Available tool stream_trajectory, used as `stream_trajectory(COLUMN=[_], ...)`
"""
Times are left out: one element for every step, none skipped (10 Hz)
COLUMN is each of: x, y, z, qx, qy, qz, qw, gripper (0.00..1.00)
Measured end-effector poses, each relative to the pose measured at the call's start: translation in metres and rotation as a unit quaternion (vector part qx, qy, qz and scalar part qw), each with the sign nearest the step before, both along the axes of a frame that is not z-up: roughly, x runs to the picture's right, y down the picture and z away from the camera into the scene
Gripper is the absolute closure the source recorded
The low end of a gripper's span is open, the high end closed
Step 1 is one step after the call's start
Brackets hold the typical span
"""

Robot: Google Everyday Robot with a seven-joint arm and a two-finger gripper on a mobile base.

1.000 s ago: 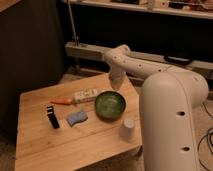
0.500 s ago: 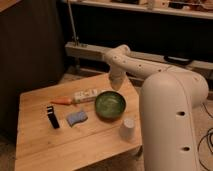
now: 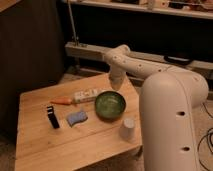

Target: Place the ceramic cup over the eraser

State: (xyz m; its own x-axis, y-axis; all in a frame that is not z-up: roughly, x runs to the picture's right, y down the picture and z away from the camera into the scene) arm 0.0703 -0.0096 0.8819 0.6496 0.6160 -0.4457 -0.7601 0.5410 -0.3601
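The ceramic cup [image 3: 128, 128], small, white and without a handle, stands upright near the table's front right edge. A black block that looks like the eraser [image 3: 52, 116] stands on edge at the left of the table, far from the cup. My gripper [image 3: 116, 84] hangs at the end of the white arm over the table's back edge, just behind the green bowl [image 3: 110, 105]. It is shut and holds nothing that I can see. It touches neither the cup nor the eraser.
A blue sponge-like pad [image 3: 76, 118] lies just right of the eraser. An orange-handled brush [image 3: 80, 97] lies at the back, left of the bowl. The robot's white body [image 3: 172, 125] fills the right side next to the wooden table [image 3: 75, 145].
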Motion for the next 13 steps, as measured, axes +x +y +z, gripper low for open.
stream_trajectory(x=[0.0, 0.0, 0.0, 0.0, 0.001, 0.004, 0.01, 0.018, 0.025, 0.027, 0.029, 0.033, 0.031], y=[0.0, 0.0, 0.001, 0.001, 0.001, 0.003, 0.005, 0.015, 0.028, 0.042, 0.058, 0.074, 0.084], z=[0.0, 0.0, 0.0, -0.001, -0.005, -0.014, -0.029, -0.054, -0.077, -0.095, -0.111, -0.123, -0.129], qx=[0.0, 0.0, -0.001, 0.0, 0.003, 0.006, 0.009, 0.012, 0.015, 0.013, 0.009, -0.002, -0.009], qy=[0.0, 0.0, 0.0, 0.0, -0.002, -0.011, -0.024, -0.044, -0.062, -0.077, -0.091, -0.106, -0.114], qz=[0.0, 0.0, 0.0, 0.0, -0.003, -0.006, -0.006, -0.001, 0.006, 0.012, 0.018, 0.026, 0.028], qw=[1.0, 1.0, 1.0, 1.0, 1.0, 0.9999, 0.9997, 0.9989, 0.998, 0.9969, 0.9956, 0.994, 0.993], gripper=[0.96, 0.96, 0.96, 0.96, 0.96, 0.92, 0.85, 0.79, 0.76, 0.68, 0.58, 0.46, 0.35])
